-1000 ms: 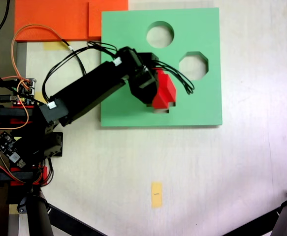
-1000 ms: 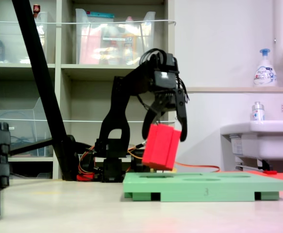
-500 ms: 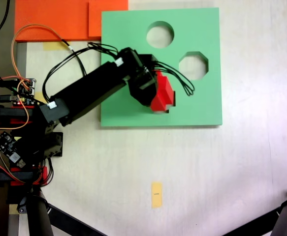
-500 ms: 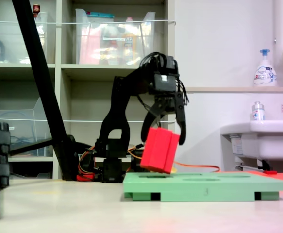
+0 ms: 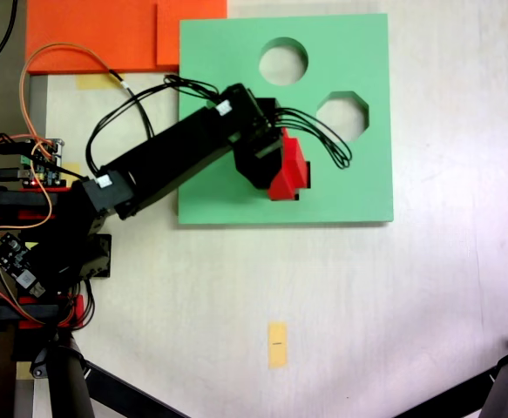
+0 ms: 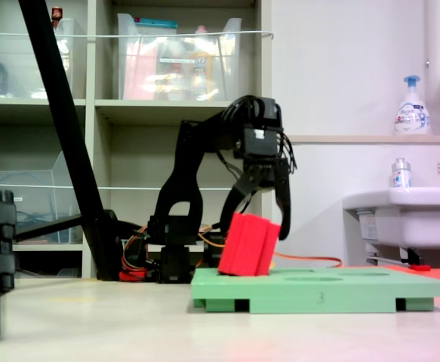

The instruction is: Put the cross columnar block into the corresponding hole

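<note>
The red block (image 6: 248, 245) was clenched by the gripper (image 6: 263, 202), tilted, its base at the green board (image 6: 355, 290); straightening before pressing was advisable.

- An orange foam sheet (image 5: 97, 33) lay at eleven o'clock on the desk (image 5: 393, 296).
- A yellow tape strip (image 5: 277, 345) sat at six o'clock.
- A soap bottle (image 6: 412, 107) stood at two o'clock, above a sink (image 6: 401, 219).

The red cross columnar block (image 6: 248, 245) (tilted) sits partly in the corresponding hole (image 5: 295, 193) of the green board.
</note>
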`<state>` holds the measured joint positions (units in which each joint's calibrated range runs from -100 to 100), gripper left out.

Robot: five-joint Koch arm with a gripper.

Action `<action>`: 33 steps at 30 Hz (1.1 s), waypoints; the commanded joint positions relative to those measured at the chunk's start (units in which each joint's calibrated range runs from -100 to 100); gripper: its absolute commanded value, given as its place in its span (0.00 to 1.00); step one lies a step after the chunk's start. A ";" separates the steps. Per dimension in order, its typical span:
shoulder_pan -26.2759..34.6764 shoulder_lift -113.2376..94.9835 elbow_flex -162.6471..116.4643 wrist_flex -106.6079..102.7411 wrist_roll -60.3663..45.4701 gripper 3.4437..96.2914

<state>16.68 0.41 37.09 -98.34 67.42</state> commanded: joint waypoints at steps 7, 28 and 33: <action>0.29 5.04 0.90 -1.66 0.15 0.41; -0.73 -1.81 0.90 -1.66 -5.37 0.99; -0.15 -26.11 1.20 -1.66 -7.33 0.99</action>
<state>16.19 -13.82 36.99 -98.53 61.12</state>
